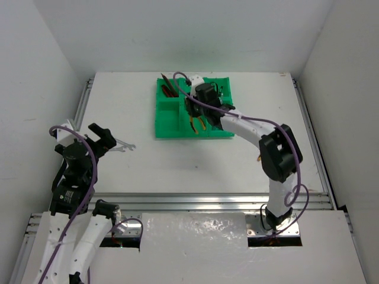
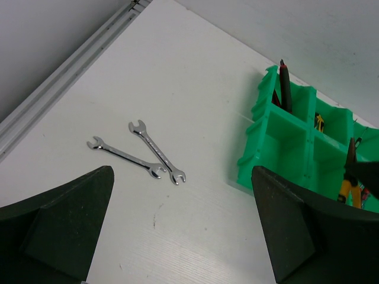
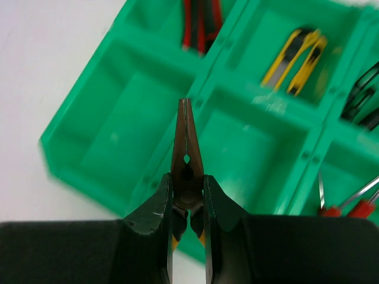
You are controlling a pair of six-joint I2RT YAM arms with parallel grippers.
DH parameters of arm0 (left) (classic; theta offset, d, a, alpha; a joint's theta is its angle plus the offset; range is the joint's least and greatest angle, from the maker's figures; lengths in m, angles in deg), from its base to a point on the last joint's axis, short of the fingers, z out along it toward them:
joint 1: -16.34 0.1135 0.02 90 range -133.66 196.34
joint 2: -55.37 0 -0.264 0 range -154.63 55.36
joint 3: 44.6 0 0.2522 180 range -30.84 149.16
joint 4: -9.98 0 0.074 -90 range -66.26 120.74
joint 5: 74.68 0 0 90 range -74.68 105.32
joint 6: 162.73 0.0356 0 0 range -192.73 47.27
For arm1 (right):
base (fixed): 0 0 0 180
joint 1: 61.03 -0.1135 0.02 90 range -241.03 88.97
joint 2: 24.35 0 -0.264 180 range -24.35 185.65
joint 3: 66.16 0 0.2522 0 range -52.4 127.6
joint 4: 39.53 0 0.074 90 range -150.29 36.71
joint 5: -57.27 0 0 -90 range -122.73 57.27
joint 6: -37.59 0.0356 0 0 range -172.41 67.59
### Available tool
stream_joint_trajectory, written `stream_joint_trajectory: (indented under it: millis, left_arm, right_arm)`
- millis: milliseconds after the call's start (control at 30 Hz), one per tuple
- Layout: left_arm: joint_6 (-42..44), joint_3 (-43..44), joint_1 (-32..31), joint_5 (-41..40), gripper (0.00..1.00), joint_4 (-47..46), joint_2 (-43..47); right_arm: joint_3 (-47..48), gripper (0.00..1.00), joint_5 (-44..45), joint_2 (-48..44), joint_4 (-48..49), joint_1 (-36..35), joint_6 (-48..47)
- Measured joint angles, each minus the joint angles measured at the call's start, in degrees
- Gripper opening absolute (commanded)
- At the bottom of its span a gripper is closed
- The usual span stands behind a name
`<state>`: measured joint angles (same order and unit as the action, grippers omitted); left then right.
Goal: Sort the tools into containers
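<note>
Clenched on a pair of yellow-handled pliers [image 3: 186, 148], the right pincer [image 3: 188, 204] fills the bottom of its wrist view. Its fingers press on either side of the pivot and the dark nose sticks out ahead. It hangs over the green tray [image 1: 161, 131], which sits toward the middle of the far edge of the tabletop [image 1: 177, 171]. The nose lines up with the divider between the near-left and near-middle compartments — whether it touches the plastic cannot be told. Red-and-black tools [image 3: 201, 21] lie in the far-left compartment, yellow utility knives [image 3: 296, 56] in the far-middle one, and red-handled tools [image 3: 349, 208] with thin metal shafts in the near-right. Near the left edge, the left pincer [image 1: 103, 137] is released, fingers spread wide. Two silver wrenches [image 2: 125, 158] lie flat on the tabletop just ahead of it in a narrow V — their near ends just beside each other.
</note>
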<state>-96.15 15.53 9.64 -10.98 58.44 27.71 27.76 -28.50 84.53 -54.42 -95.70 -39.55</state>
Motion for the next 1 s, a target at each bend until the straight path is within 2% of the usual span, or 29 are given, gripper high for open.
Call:
stream_joint_trajectory:
  millis: [267, 300, 333, 400, 433, 533, 600, 633, 667, 733, 767, 800, 833, 867, 1000]
  left_arm:
    - [0.0, 0.0, 0.0, 0.2, 1.0, 0.0, -0.5]
    - [0.0, 0.0, 0.0, 0.4, 1.0, 0.0, -0.6]
    - [0.0, 0.0, 0.0, 0.4, 1.0, 0.0, -0.7]
    - [0.0, 0.0, 0.0, 0.6, 1.0, 0.0, -0.8]
    - [0.0, 0.0, 0.0, 0.6, 1.0, 0.0, -0.9]
    - [0.0, 0.0, 0.0, 0.9, 1.0, 0.0, -0.9]
    - [0.0, 0.0, 0.0, 1.1, 1.0, 0.0, -0.9]
    - [0.0, 0.0, 0.0, 1.1, 1.0, 0.0, -0.9]
    - [0.0, 0.0, 0.0, 1.2, 1.0, 0.0, -0.9]
    - [0.0, 0.0, 0.0, 1.3, 1.0, 0.0, -0.9]
    - [0.0, 0.0, 0.0, 1.4, 1.0, 0.0, -0.9]
    - [0.0, 0.0, 0.0, 1.5, 1.0, 0.0, -0.9]
    - [0.0, 0.0, 0.0, 1.5, 1.0, 0.0, -0.9]
    - [0.0, 0.0, 0.0, 1.5, 1.0, 0.0, -0.9]
    - [0.0, 0.0, 0.0, 1.8, 1.0, -0.1, -0.9]
  right_arm:
    - [13.7, 0.02, 6.3, 13.5, 2.5, 1.2, -1.5]
    - [14.4, 0.06, 6.7, 14.5, 2.6, 1.3, -1.7]
    - [15.0, 0.15, 7.1, 15.6, 2.7, 1.4, -2.1]
    - [15.6, 0.24, 8.0, 17.1, 2.7, 1.4, -2.7]
    - [15.6, 0.33, 8.6, 17.5, 2.8, 1.4, -2.9]
    - [15.6, 0.35, 9.7, 17.9, 2.8, 1.6, -4.1]
    - [15.8, 0.46, 10.3, 17.9, 3.6, 1.6, -4.6]
    - [15.9, 0.56, 10.4, 17.9, 3.7, 1.6, -4.9]
    - [15.9, 0.6, 10.6, 17.8, 3.7, 1.6, -5.0]
    - [15.8, 0.58, 10.7, 17.4, 3.6, 1.6, -5.1]
    - [15.1, 0.61, 10.6, 16.8, 3.6, 1.6, -5.1]
    - [13.3, 0.67, 10.6, 15.2, 3.8, 1.6, -4.9]
    - [10.7, 0.77, 10.8, 12.8, 3.6, 1.6, -4.5]
    - [8.0, 0.98, 11.5, 9.9, 3.2, 1.7, -3.8]
    - [-0.9, 0.99, 14.4, -3.9, -3.5, 3.7, 2.9]
